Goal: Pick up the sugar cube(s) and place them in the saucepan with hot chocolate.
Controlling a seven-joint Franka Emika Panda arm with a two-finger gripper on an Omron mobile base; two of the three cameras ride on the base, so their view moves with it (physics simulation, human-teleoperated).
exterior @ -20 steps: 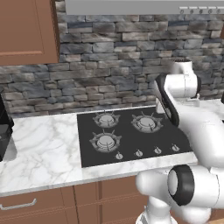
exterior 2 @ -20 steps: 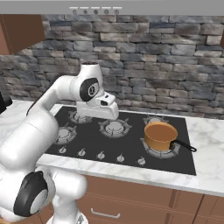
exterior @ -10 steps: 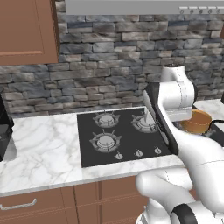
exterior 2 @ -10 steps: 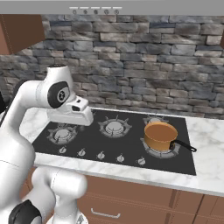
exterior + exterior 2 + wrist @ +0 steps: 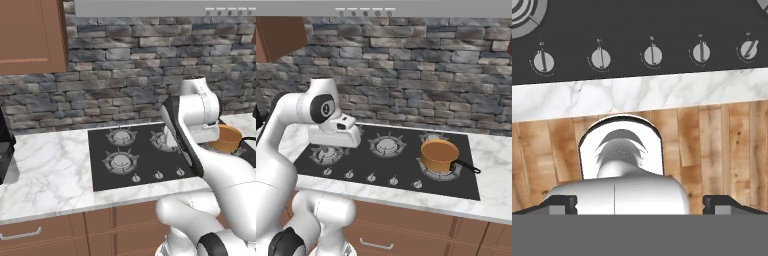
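Observation:
The saucepan (image 5: 438, 155) is a copper-orange pan with a thin black handle. It stands on the right front burner, and its rim peeks out behind my arm in the left base view as the saucepan (image 5: 226, 138). My hand (image 5: 336, 134) hovers near the front middle of the cooktop, well left of the pan. In the hand view my gripper (image 5: 644, 204) is open, with its fingertips (image 5: 562, 203) far apart and nothing between them. It looks down on the stove knobs and the counter's front edge. The sugar cube is out of view.
The black cooktop (image 5: 406, 160) has several knobs (image 5: 653, 54) along its front. White marble counter (image 5: 50, 165) lies left of it, with a dark appliance (image 5: 5, 150) at the far left. A stone wall stands behind. Wood floor (image 5: 722, 150) shows below the counter edge.
My arm has swung left across the cooktop, from above the middle burners to near its front middle. The saucepan has not moved. The jaws have stayed open.

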